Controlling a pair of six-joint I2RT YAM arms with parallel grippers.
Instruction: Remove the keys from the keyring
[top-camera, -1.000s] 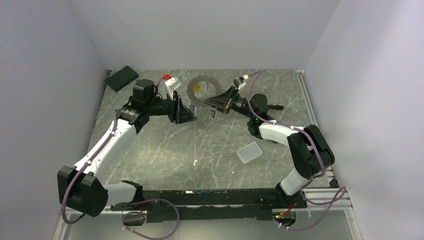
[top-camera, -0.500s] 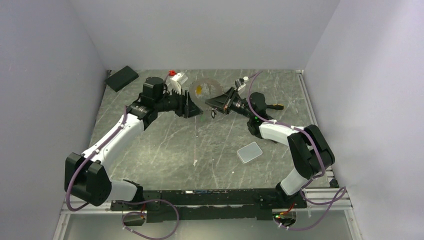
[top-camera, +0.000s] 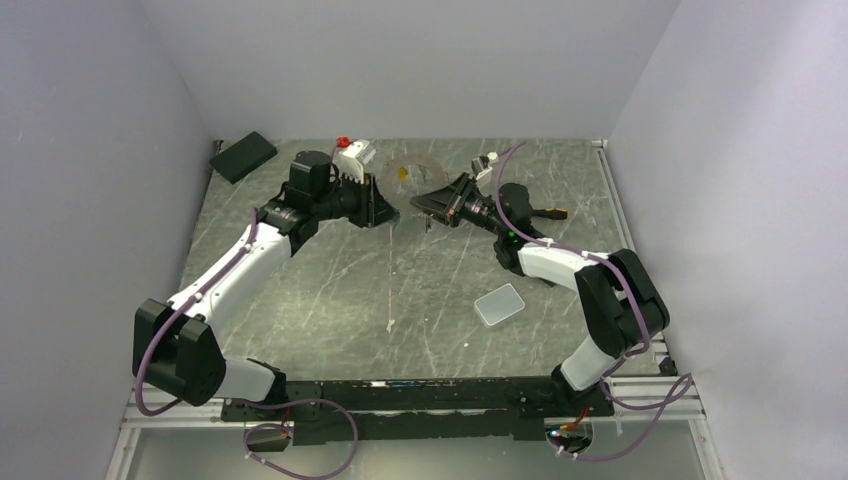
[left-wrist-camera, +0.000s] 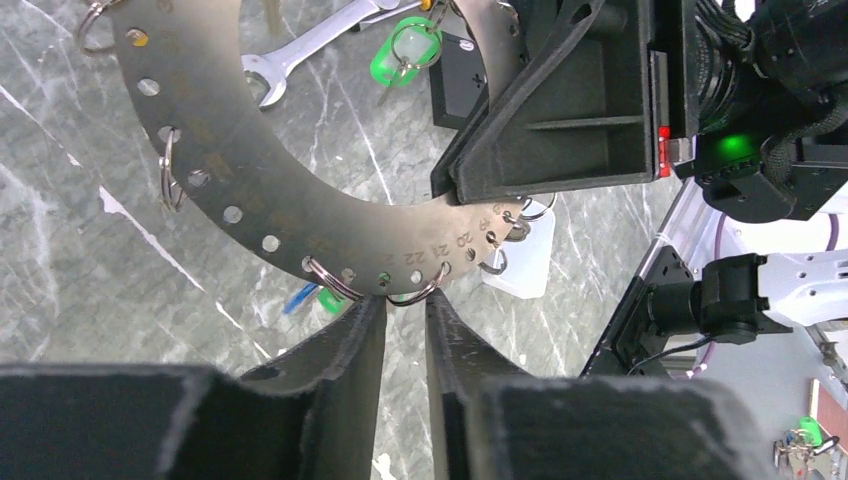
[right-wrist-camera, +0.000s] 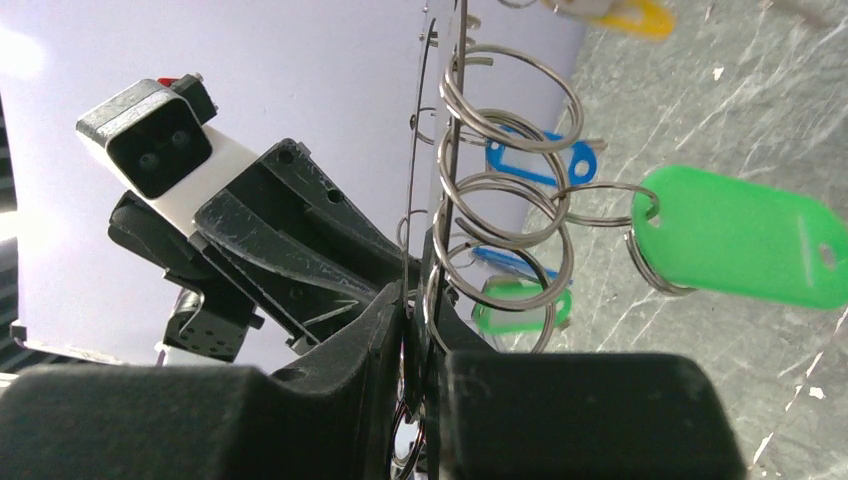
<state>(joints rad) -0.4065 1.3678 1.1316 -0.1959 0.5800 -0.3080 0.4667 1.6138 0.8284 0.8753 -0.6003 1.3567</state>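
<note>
One keyring (left-wrist-camera: 290, 220) hangs over the far middle of the table (top-camera: 330, 290), between two claws. The right claw (right-wrist-camera: 420, 330) is clenched on its edge. The left claw (left-wrist-camera: 405, 315), narrower than a second ago and moved in from the left, brackets one small split ring (left-wrist-camera: 412, 298); I cannot tell whether it grips. The key tags (right-wrist-camera: 735, 235) number two green, two blue and one yellow. One wrench (left-wrist-camera: 300, 50) lies on the table.

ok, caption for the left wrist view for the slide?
Right gripper clamps the keyring; left gripper, jaws narrow, at a small split ring on its edge.
</note>
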